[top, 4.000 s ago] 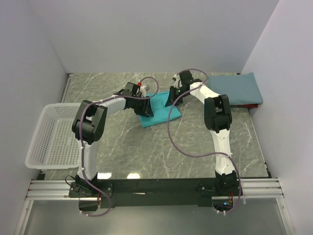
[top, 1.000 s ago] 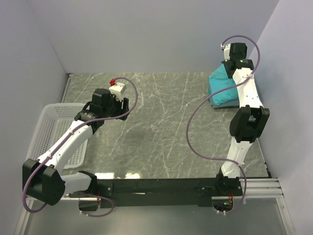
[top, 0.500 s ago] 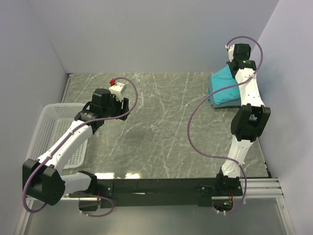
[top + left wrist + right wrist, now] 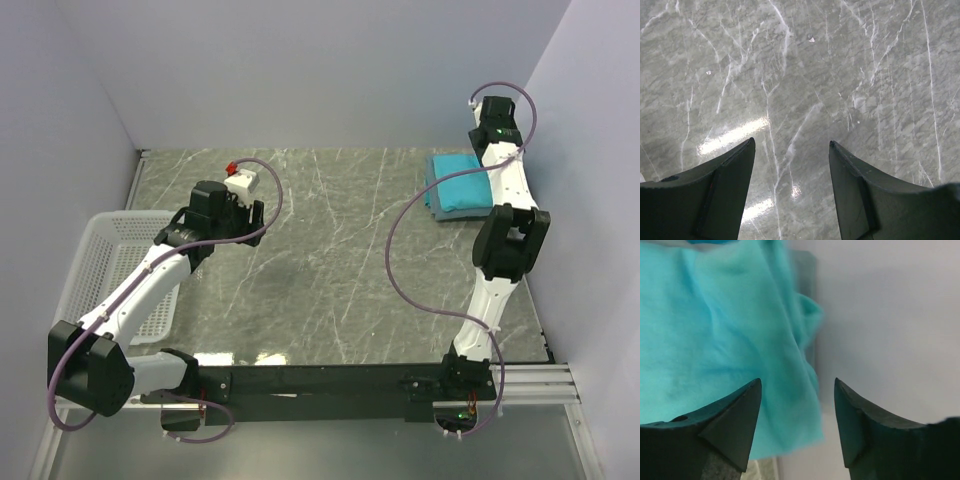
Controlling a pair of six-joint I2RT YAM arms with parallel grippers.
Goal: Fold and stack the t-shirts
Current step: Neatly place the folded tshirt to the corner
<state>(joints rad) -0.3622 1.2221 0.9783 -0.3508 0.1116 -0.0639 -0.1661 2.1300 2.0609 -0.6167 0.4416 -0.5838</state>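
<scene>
We find the teal t-shirt (image 4: 462,188) laid atop the slate-blue t-shirt (image 4: 808,285) as a stack; right claw (image 4: 797,383) and left claw (image 4: 791,145) apart, empty.

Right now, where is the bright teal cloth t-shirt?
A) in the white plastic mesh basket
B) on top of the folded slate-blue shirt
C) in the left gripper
B: the bright teal t-shirt lies on the folded slate-blue shirt in the far right corner, away from the white mesh basket.
</scene>
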